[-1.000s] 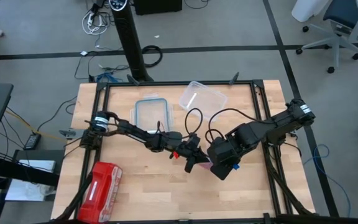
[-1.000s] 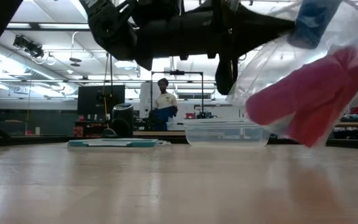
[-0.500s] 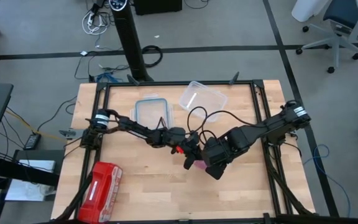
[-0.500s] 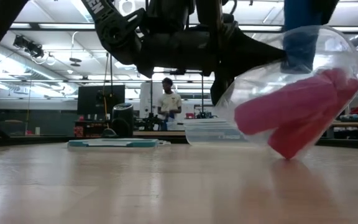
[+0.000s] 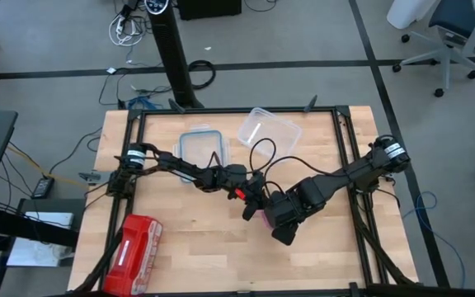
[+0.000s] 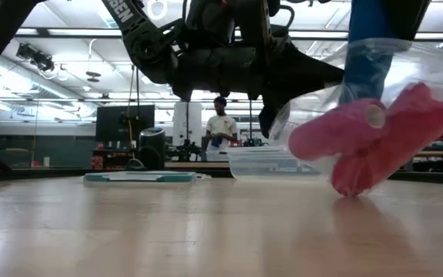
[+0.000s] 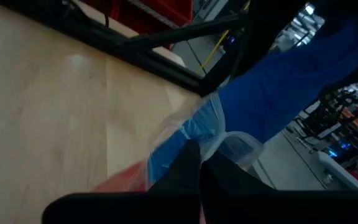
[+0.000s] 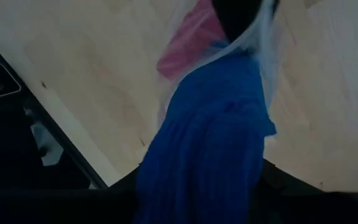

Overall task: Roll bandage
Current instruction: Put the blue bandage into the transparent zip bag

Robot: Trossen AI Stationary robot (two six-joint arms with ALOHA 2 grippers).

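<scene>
1. Near the middle of the high view, slightly right of centre, the left gripper (image 5: 251,208) and the right gripper (image 5: 280,224) meet over the wooden surface (image 5: 188,247), their tips crowded together so that little between them can be made out.
2. Low in the left wrist view, the left gripper's fingers (image 7: 185,168) are pressed together, pinching the edge of a clear plastic bag (image 6: 406,58).
3. At the right of the low view the bag hangs from above, its lowest part touching or just above the surface; I cannot tell which.
4. Inside it lie red-pink fabric rolls (image 6: 375,142), 1 showing its open end toward the camera.
5. The bandage (image 6: 368,50) enters the bag's mouth from above as a bright blue strip; its upper end is cut off by the frame's top edge.
6. In the right wrist view the bandage (image 8: 210,130) fills the frame's centre and hides the right gripper's fingers, so I cannot tell whether they are spread or closed.
7. At the upper middle of the high view sit a clear container (image 5: 268,128) and a blue-rimmed lid (image 5: 204,148).
8. At the lower left, a red pouch (image 5: 134,252) overhangs the surface's edge.
9. Beyond the surface in the low view, a person (image 6: 220,129) stands in the room, small and far off.
</scene>
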